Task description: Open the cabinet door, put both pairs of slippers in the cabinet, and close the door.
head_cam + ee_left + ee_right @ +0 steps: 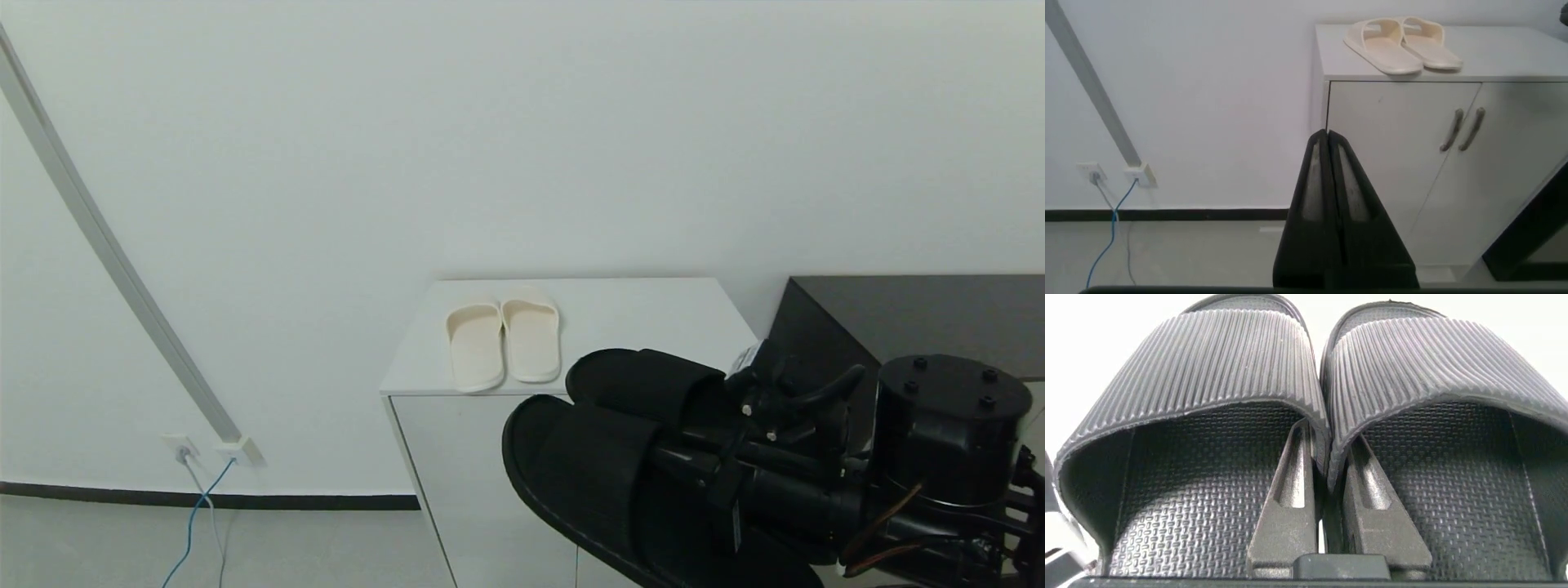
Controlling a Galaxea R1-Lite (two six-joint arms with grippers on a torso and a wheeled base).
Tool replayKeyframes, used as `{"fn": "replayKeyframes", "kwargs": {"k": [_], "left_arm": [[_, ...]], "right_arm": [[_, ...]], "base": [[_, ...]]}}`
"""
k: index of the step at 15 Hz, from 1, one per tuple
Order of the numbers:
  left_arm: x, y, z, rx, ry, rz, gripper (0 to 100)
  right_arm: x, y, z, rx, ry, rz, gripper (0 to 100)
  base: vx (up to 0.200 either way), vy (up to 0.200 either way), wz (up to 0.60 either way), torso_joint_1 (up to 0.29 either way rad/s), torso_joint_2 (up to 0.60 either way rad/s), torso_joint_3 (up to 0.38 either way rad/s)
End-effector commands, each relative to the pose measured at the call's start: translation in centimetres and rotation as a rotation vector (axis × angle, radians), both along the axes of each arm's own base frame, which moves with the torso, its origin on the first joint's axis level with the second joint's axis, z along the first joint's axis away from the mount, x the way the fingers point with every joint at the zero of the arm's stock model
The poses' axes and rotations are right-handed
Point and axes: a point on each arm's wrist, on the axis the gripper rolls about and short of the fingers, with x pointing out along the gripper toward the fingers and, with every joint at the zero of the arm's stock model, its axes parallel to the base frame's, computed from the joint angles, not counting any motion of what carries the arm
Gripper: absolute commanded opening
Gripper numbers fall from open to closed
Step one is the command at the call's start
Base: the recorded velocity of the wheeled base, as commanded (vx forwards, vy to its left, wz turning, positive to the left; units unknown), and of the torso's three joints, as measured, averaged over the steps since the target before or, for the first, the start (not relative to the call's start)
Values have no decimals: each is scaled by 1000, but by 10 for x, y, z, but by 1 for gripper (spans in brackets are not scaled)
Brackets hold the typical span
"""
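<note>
While door (1396, 180) is shut, right gripper (1327, 441) clamps black slippers (604, 457), white pair (504, 339) at their 11 o'clock; left gripper (1328, 140), clenched empty, likely takes handle (1451, 131) next.

Head above cabinet (653, 318), left wrist lower sharing it, right against black slippers (1233, 392)
</note>
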Motion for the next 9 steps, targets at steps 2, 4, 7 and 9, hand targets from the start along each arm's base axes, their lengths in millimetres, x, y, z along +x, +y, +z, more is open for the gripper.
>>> {"fn": "replayKeyframes", "kwargs": {"k": [2, 4, 7, 9], "left_arm": [[0, 0, 0, -2, 3, 2, 0], [0, 0, 0, -2, 3, 2, 0], [0, 0, 0, -2, 3, 2, 0], [0, 0, 0, 1, 3, 2, 0]], "right_arm": [[-3, -2, -3, -7, 11, 10, 0], [-4, -3, -3, -5, 7, 14, 0], [-4, -3, -6, -13, 16, 14, 0], [-4, -3, -7, -14, 20, 15, 0]], "base": [[0, 0, 0, 0, 0, 0], [0, 0, 0, 0, 0, 0], [0, 0, 0, 0, 0, 0], [0, 0, 0, 0, 0, 0]]}}
